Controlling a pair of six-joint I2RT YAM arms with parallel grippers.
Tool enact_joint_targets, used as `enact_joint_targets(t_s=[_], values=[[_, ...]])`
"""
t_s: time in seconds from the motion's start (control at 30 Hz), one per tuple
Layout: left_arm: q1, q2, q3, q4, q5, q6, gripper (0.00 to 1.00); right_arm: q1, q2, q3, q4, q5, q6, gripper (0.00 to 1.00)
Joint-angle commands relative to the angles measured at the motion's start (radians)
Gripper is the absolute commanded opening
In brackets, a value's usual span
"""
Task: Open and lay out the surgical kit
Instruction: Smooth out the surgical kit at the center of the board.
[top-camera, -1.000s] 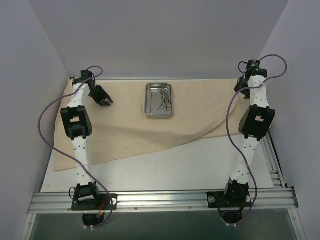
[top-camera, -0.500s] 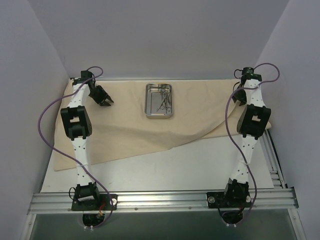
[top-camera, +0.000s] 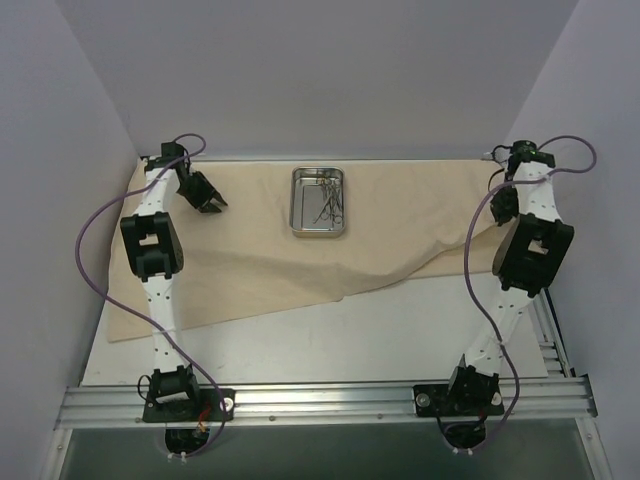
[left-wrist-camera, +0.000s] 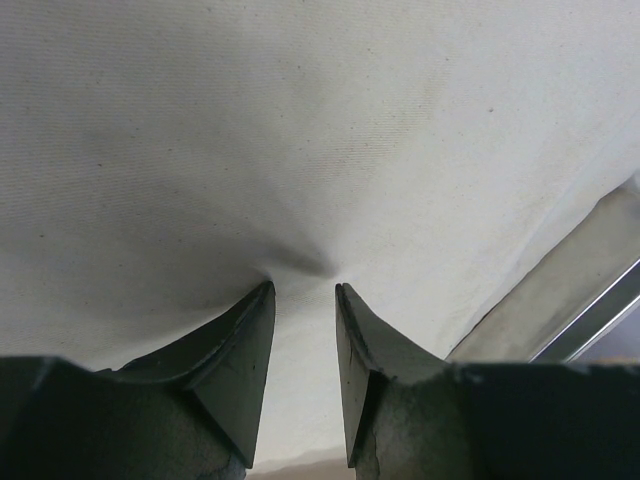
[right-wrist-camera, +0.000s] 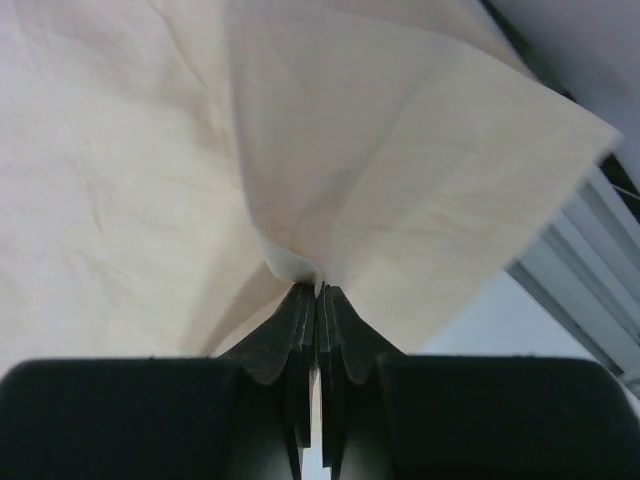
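Beige cloth wrap (right-wrist-camera: 130, 200), corner clamped in right end effector (right-wrist-camera: 318, 292); left end effector (left-wrist-camera: 303, 290) (jaws apart) touches it.

We're seeing a matt, finely woven beige cloth (top-camera: 240, 255), softly creased; a shiny steel tray (top-camera: 304, 212) with thin metal instruments (top-camera: 328, 203); smooth white counter (top-camera: 330, 340); matt black jaws.

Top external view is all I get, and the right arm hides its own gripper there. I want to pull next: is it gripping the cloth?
Observer: Yes; the right wrist view shows the right gripper shut on a raised fold of the cloth wrap.
Operator: And the left one?
Observer: The left gripper has its jaws apart, tips against a small crease in the cloth.
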Motion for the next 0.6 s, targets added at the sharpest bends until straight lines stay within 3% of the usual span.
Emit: enact_joint_targets(t_s=[0.0,0.17,0.33,0.57], values=[[0.008,-0.002,-0.016,0.008,-0.018,0.007,0.41,-0.063,-0.212,-0.121,-0.151,0.060,0.009,0.00],[0.016,0.001,-0.016,0.011,-0.012,0.004,0.41,-0.091,-0.324,-0.360,-0.312,0.146,0.077,0.00],[0.017,-0.006,-0.030,0.022,-0.006,-0.001,0.41,-0.090,-0.484,-0.752,-0.349,0.158,0.156,0.00],[0.020,-0.020,-0.068,0.031,-0.004,0.003,0.41,-0.200,-0.676,-0.827,-0.363,0.340,0.199,0.00]])
